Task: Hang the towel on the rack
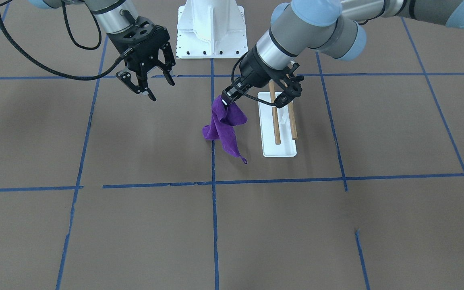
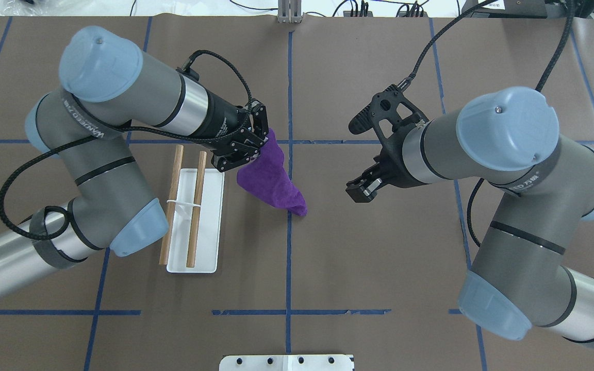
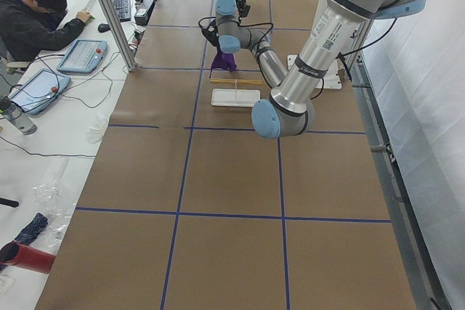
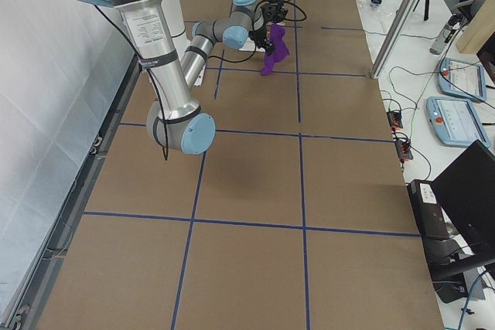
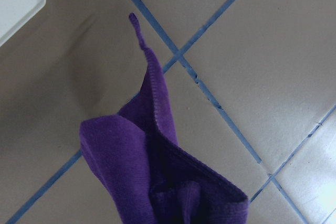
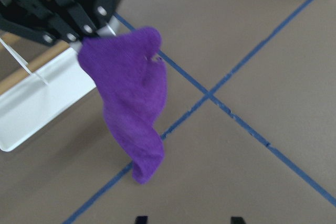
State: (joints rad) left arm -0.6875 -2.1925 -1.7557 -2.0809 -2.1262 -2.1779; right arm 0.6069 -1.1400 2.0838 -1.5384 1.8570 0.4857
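Note:
My left gripper [image 2: 256,152] is shut on the top of a purple towel [image 2: 275,183], which hangs crumpled from it. The towel's lower tip [image 1: 244,160] is at or just above the table. The gripper [image 1: 226,99] is right beside the far end of the rack [image 2: 209,226], a white base with two wooden dowels [image 2: 195,211]. The towel hangs on the rack's inner side, clear of the dowels [image 1: 274,121]. My right gripper [image 1: 153,86] is open and empty, raised above the table, apart from the towel. Its wrist view shows the towel [image 6: 131,103] and my left gripper's fingers [image 6: 84,27].
The white bolted robot pedestal [image 1: 211,28] stands at the robot's side of the table, behind the rack. Blue tape lines [image 2: 289,232] cross the brown table. An operator [image 3: 33,16] sits at a desk beyond the table's far edge.

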